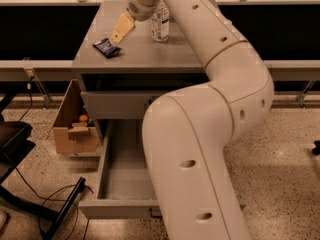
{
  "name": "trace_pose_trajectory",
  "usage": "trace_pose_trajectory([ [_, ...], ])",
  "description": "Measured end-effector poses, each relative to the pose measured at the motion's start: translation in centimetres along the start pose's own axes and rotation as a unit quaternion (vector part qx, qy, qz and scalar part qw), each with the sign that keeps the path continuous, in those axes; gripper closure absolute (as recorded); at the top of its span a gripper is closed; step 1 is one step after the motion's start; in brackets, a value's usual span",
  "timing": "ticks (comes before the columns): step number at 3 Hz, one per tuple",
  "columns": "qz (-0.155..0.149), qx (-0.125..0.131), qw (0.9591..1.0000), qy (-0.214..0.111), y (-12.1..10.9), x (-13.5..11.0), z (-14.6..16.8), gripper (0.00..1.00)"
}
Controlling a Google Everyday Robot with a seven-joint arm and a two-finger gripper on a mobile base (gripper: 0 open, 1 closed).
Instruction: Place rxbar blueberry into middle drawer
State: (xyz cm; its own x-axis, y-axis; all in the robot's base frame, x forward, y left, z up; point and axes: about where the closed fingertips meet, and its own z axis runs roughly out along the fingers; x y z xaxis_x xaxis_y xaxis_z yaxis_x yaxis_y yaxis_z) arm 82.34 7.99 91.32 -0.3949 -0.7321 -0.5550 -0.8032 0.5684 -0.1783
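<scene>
Our gripper (121, 30) hangs over the cabinet top, angled down to its left. We cannot tell how wide it stands. The rxbar blueberry (106, 47) lies flat just below and left of its tip, very near it, and nothing is held. We judge the bar light, thin and somewhat bendy, and its wrapper slick, so we would pinch across its short width at the middle, firmly but without crushing. The middle drawer (120, 176) stands pulled open well below the gripper. A drink bottle (160, 20) stands just to its right.

Gripper (117, 39) beside rxbar blueberry (106, 47) (middle drawer (122, 181) open).
</scene>
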Motion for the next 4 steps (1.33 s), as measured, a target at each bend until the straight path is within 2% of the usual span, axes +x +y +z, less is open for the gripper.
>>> trace_pose_trajectory([
  [1,-0.005,0.018,0.9998,-0.001,0.3,-2.9,-0.6,0.0],
  [2,0.006,0.019,0.9998,-0.002,1.2,-4.6,0.9,0.0],
  [4,0.036,-0.003,0.9993,0.014,3.5,-5.2,5.7,0.0],
])
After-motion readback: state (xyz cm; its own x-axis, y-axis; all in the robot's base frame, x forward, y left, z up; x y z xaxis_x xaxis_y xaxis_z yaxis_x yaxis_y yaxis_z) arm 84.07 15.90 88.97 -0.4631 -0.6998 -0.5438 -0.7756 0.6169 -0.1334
